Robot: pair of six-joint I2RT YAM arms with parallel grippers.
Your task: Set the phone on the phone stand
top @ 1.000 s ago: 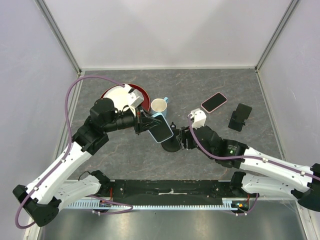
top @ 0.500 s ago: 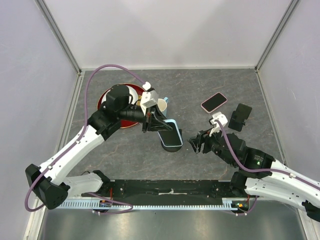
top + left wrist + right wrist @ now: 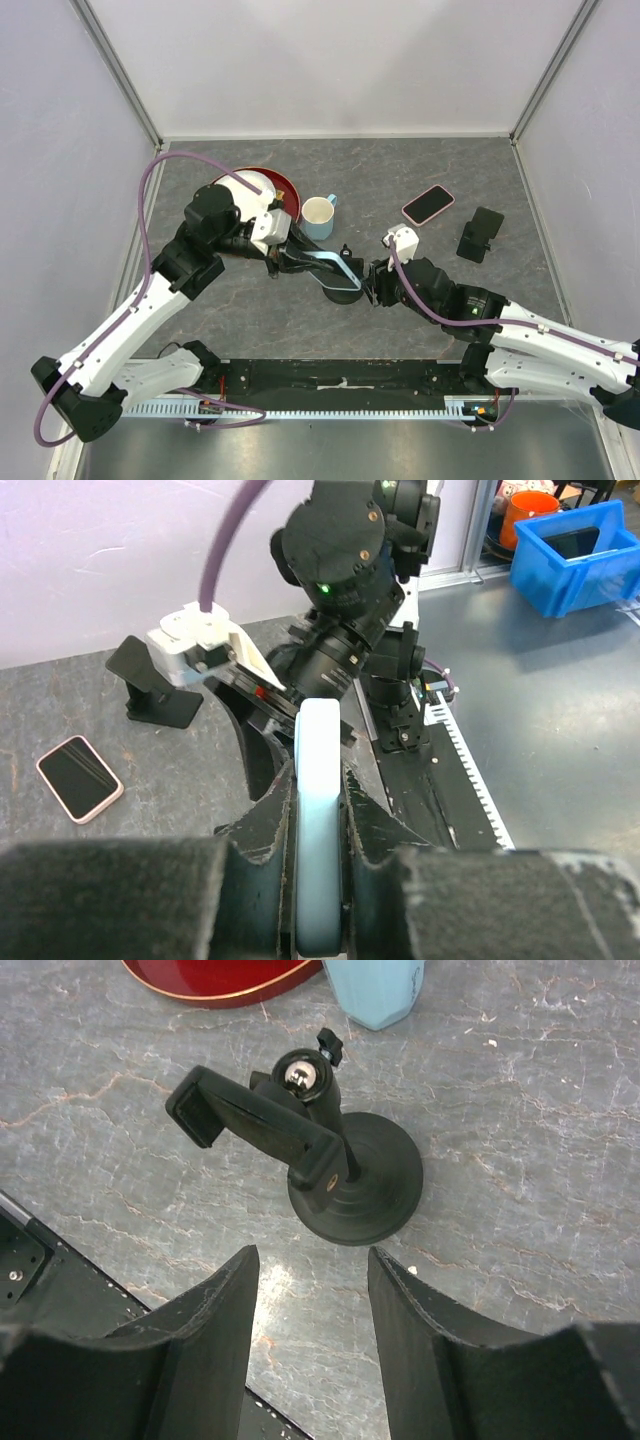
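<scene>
My left gripper is shut on a light-blue phone, which slants high over the black phone stand mid-table. In the left wrist view the phone shows edge-on, pinched between both fingers. The stand has a round base, a ball joint and a tilted clamp arm, and no phone sits in it. My right gripper is just right of the stand, open; in its own view the gripper has only bare table between the jaws, the base a little beyond them.
A pink phone and a second black stand lie at the right. A pale blue mug and a red plate holding a white dish sit behind the stand. The black rail runs along the near edge.
The left gripper has turned, and the phone now slants over the stand. The right gripper's jaws have narrowed a little.
</scene>
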